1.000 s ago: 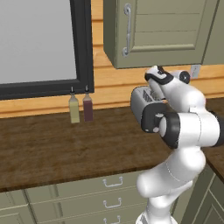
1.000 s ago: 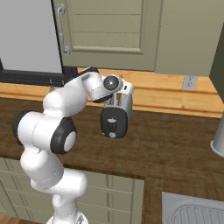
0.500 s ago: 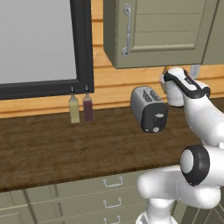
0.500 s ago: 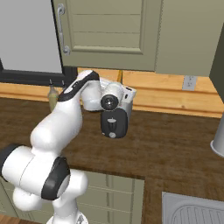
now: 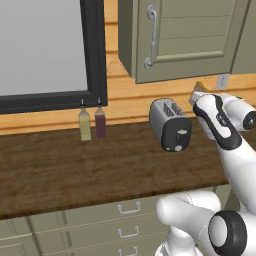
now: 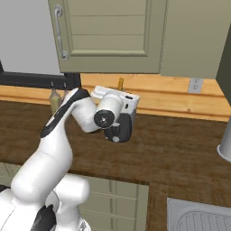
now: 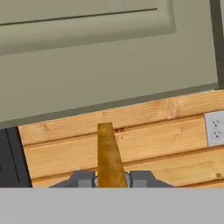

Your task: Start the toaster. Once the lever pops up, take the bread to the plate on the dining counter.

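The silver-grey toaster (image 5: 169, 124) stands on the dark wood worktop (image 5: 75, 170), its black end panel facing me; in the right base view the arm covers most of the toaster (image 6: 121, 131). My gripper (image 5: 201, 98) hangs just right of the toaster and above it, shut on the bread (image 5: 198, 89), a golden-tan slice that sticks up from the fingers. The hand view shows the bread (image 7: 108, 153) edge-on, clamped in the gripper (image 7: 112, 179). From the other side the bread (image 6: 120, 84) rises above the hand. The lever is too small to make out. The plate and the dining counter are out of view.
Two small bottles (image 5: 85, 125) (image 5: 100, 122) stand at the wall left of the toaster. A grey-green cabinet door (image 5: 190, 35) hangs right above the hand. A wall outlet (image 5: 222, 81) is behind it. A sink (image 6: 198, 219) and a grey vessel (image 6: 224, 144) lie to the right.
The hand has swung from over the toaster to its right side and turned upward, carrying the bread clear of the slots. The toaster and base have stayed put.
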